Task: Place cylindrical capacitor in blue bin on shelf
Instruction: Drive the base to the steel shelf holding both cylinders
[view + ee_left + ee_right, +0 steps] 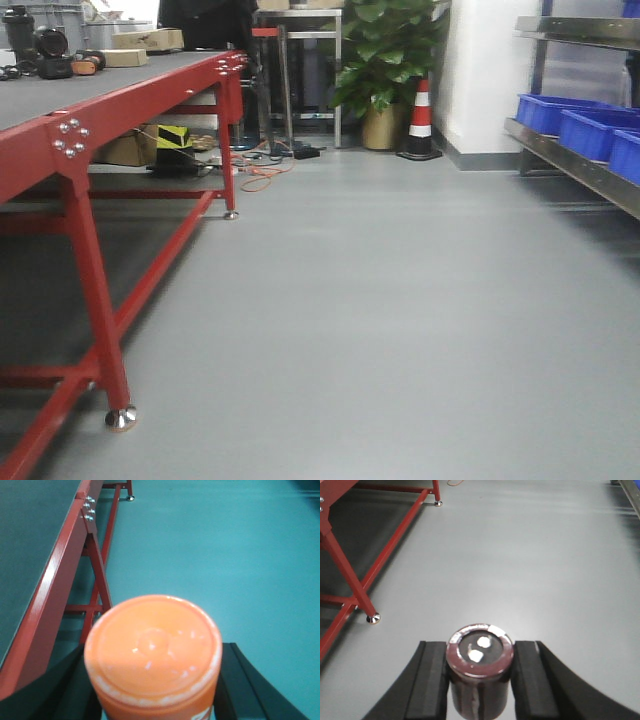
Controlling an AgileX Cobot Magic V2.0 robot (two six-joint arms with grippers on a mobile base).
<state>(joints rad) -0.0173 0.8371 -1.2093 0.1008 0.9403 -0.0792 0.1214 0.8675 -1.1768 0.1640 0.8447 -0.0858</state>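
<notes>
The red-framed worktop (130, 100) ran along nine o'clock in the front view, with a box (148, 40) at its far end. A plant (385, 50) and a striped cone (421, 120) stood near twelve o'clock. At three o'clock the shelf (570, 165) carried blue bins (590, 130). The left end effector (152, 680) gripped the orange capacitor (152, 647) between black fingers (60, 690), above the floor (225, 555) beside the worktop. A white mark at the capacitor's lower edge was too cropped to read. The right end effector (479, 675) was clamped on a dark cylinder (479, 652) with two pale terminals on top.
</notes>
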